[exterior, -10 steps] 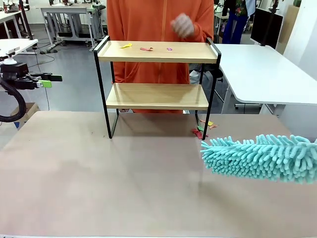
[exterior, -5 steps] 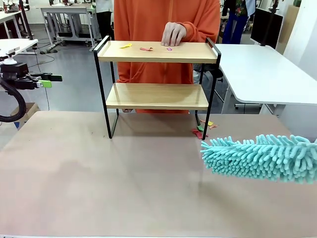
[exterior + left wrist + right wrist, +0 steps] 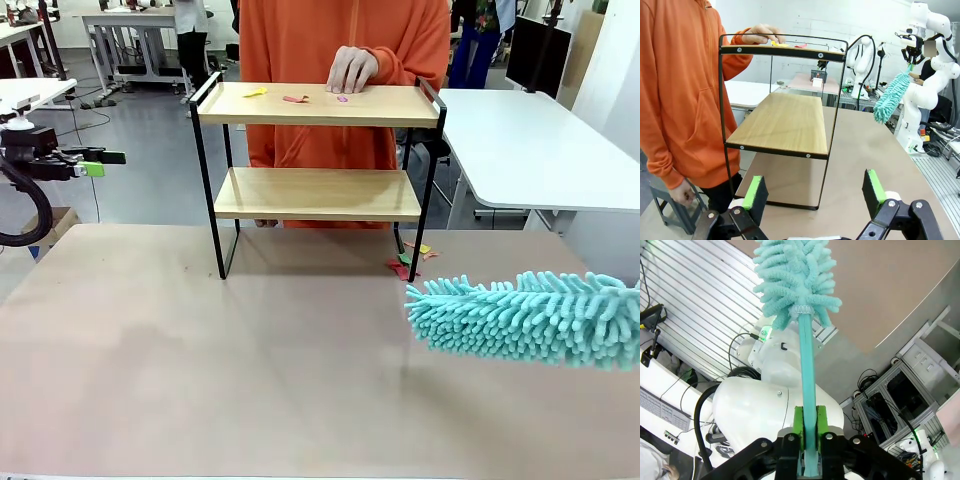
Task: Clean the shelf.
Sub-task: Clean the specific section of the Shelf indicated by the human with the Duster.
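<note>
A person in an orange top stands right behind the shelf. One hand rests on the back edge of its top board, just beside a pink scrap. A red scrap and a yellow scrap lie farther left on the same board. More coloured scraps lie on the counter near the shelf's right legs. A fluffy teal duster hangs low over the counter's right side, well apart from the shelf.

In the front view the picture's right edge cuts off the duster's handle. The right wrist view shows the right gripper pinching that handle between its green pads. The left gripper hangs off the counter's left side, spread wide, facing the shelf's end. What the scraps are made of cannot be told.

The shelf stands upright at the middle of the counter's far edge. It has two light wooden boards in a thin black frame, with raised rails at both ends.
</note>
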Robot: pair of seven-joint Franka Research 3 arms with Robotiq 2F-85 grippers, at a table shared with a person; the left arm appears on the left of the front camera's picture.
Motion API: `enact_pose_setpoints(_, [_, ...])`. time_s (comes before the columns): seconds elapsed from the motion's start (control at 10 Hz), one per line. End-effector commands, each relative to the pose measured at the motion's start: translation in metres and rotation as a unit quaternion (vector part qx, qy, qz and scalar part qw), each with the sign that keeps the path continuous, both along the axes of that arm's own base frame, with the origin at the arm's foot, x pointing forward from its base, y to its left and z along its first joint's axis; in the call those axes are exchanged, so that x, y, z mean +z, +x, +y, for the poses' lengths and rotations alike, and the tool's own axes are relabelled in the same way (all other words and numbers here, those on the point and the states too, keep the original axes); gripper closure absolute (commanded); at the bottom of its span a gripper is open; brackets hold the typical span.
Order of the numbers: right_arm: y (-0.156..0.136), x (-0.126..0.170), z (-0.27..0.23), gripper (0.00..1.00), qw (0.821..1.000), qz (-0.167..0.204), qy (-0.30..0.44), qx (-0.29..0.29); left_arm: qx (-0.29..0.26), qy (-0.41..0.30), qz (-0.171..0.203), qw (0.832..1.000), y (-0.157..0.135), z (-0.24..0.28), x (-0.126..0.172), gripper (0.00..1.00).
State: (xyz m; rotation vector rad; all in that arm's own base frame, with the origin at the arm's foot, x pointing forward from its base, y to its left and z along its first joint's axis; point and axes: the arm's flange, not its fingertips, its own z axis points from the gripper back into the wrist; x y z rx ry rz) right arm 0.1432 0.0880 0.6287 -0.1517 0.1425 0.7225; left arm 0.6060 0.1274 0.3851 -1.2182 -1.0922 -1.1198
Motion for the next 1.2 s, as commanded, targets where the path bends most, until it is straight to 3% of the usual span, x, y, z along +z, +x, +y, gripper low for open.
enact_pose_setpoints(0.0, [-0.002,0.000,0.001,0.87,1.000,0.002,0.007,0.001,-0.003,0.003,-0.008,1.000,-0.002,0.001,0.000,0.00])
enact_pose_setpoints(0.3, [0.000,0.000,0.000,0.87,1.000,0.000,0.000,0.000,-0.003,0.003,-0.008,1.000,-0.002,0.001,0.000,0.00])
enact_pose_setpoints(0.6, [-0.011,0.044,0.055,0.87,0.996,-0.031,0.073,-0.031,-0.003,0.003,-0.008,1.000,-0.002,0.001,0.000,0.00])
enact_pose_setpoints(0.9, [-0.019,0.082,0.126,0.87,0.982,-0.070,0.155,-0.080,-0.003,0.003,-0.008,1.000,-0.002,0.001,0.000,0.00])
enact_pose_setpoints(1.1, [-0.012,0.101,0.179,0.87,0.962,-0.101,0.187,-0.171,-0.003,0.003,-0.008,1.000,-0.002,0.001,0.000,0.00])
